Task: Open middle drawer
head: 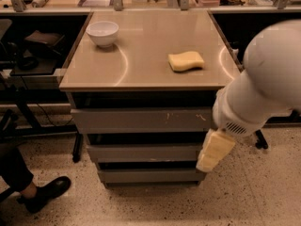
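A grey cabinet has three flat drawer fronts stacked under a tan top. The middle drawer (141, 153) is the plain mid-sized front; it sits shut between the larger scratched front (141, 120) above and the smallest front (146, 175) below. My white arm comes in from the right. Its cream-coloured gripper (209, 157) hangs down in front of the right end of the middle drawer's front, covering that corner. Whether it touches the front cannot be told.
A white bowl (102, 33) and a yellow sponge (186, 60) lie on the cabinet top (141, 76). A person's black shoe (44, 192) is on the floor at lower left. Dark desks stand on both sides, with a stand leg (76, 147) at the left.
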`<state>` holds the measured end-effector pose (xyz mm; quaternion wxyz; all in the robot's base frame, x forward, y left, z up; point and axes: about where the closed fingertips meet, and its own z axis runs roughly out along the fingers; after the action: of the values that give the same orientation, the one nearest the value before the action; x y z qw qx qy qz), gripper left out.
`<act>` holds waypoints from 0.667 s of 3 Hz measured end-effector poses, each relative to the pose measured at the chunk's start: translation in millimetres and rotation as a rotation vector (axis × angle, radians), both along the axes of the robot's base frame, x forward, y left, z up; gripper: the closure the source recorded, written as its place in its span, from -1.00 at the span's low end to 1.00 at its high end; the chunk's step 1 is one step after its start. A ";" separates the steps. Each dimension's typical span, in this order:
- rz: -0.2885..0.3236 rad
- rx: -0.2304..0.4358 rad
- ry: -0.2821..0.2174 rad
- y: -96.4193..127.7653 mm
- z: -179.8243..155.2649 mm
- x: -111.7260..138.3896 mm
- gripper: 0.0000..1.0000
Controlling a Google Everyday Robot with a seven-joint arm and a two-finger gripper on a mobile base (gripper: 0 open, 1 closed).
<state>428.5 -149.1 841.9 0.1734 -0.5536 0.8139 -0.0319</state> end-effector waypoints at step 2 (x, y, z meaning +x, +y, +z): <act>-0.080 0.033 0.108 51.6 -167.5 17.8 -1.00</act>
<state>446.3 -97.5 674.4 0.1369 -0.5188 0.8438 0.0046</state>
